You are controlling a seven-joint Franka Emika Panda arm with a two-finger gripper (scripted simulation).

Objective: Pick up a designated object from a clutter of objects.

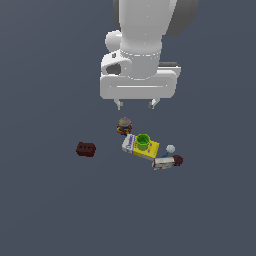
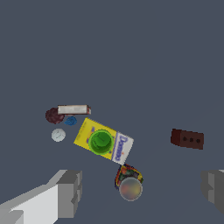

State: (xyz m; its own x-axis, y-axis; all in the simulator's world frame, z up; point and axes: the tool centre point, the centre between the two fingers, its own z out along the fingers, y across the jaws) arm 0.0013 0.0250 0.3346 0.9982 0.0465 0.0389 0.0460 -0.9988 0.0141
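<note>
The designated object (image 2: 70,120) is a tiny bright-blue piece lying between the white-and-maroon bar (image 2: 73,109) and the white ball (image 2: 58,134). In the exterior view only a blue sliver of the designated object (image 1: 165,155) shows beside the ball (image 1: 170,149). The clutter of objects also holds a green cup (image 2: 100,141) standing on a yellow-and-white box (image 2: 83,133) and a small round jar (image 2: 130,187). My gripper (image 1: 135,105) hangs open above the jar (image 1: 124,125), well clear of everything, with nothing between its fingers (image 2: 70,192).
A dark red brick (image 1: 85,149) lies apart from the pile toward the exterior view's left. The bar (image 1: 167,162) bounds the pile on the exterior view's right. The box (image 1: 150,149) and cup (image 1: 143,141) sit in the middle. Flat grey floor surrounds everything.
</note>
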